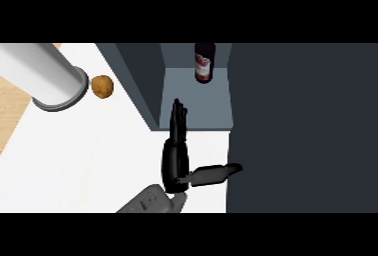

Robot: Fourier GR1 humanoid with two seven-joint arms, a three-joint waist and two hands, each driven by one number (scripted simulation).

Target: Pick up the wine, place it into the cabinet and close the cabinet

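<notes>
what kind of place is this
Most likely a kitchen: a white counter with a dark cabinet standing open, a wine bottle upright inside it, and a small brown potato-like item nearby.

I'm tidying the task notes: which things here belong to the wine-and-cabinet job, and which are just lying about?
Part of the job:
wine bottle, standing inside the cabinet
cabinet, not closed
cabinet door
left hand, open, thumb toward the door

Lying about:
brown roundish item on the counter
grey cylinder beside it
</notes>
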